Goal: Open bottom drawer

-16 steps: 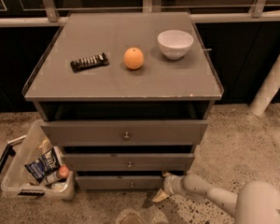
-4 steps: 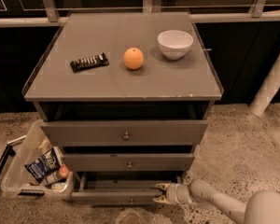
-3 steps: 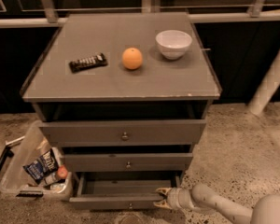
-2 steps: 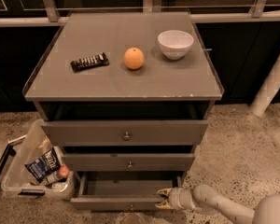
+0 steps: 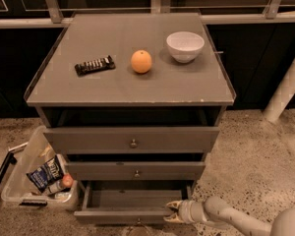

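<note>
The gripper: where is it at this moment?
The gripper is low in the camera view, right of centre, at the right end of the pulled-out bottom drawer, below the middle drawer.

Viewpoint: one camera, seemingly head-high, in front of the grey cabinet, tilted down.
Range: fairly near; cabinet fills the frame.
Lower edge: gripper at the bottom drawer's right end.

Bottom drawer stands pulled out, interior exposed. Gripper sits at the right end of its front.
</note>
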`<move>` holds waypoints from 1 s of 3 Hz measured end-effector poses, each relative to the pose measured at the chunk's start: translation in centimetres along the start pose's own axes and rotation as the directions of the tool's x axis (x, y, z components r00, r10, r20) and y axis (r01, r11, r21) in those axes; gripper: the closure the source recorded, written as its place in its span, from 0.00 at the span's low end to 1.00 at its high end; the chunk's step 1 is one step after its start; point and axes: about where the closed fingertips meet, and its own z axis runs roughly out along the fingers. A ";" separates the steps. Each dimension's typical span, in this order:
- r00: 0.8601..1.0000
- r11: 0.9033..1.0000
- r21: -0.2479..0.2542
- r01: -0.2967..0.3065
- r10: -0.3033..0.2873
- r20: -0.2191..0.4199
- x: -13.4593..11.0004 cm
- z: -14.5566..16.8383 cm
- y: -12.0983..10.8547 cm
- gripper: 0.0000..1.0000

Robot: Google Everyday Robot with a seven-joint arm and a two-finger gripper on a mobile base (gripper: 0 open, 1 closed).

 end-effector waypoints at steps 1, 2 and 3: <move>1.000 1.000 0.000 0.000 0.000 0.000 0.0 0.0 0.0 0.57; 1.000 1.000 -0.001 -0.001 0.001 0.000 0.0 0.0 -0.1 0.34; 0.999 0.999 -0.007 -0.042 0.042 0.031 1.7 -0.7 1.0 0.27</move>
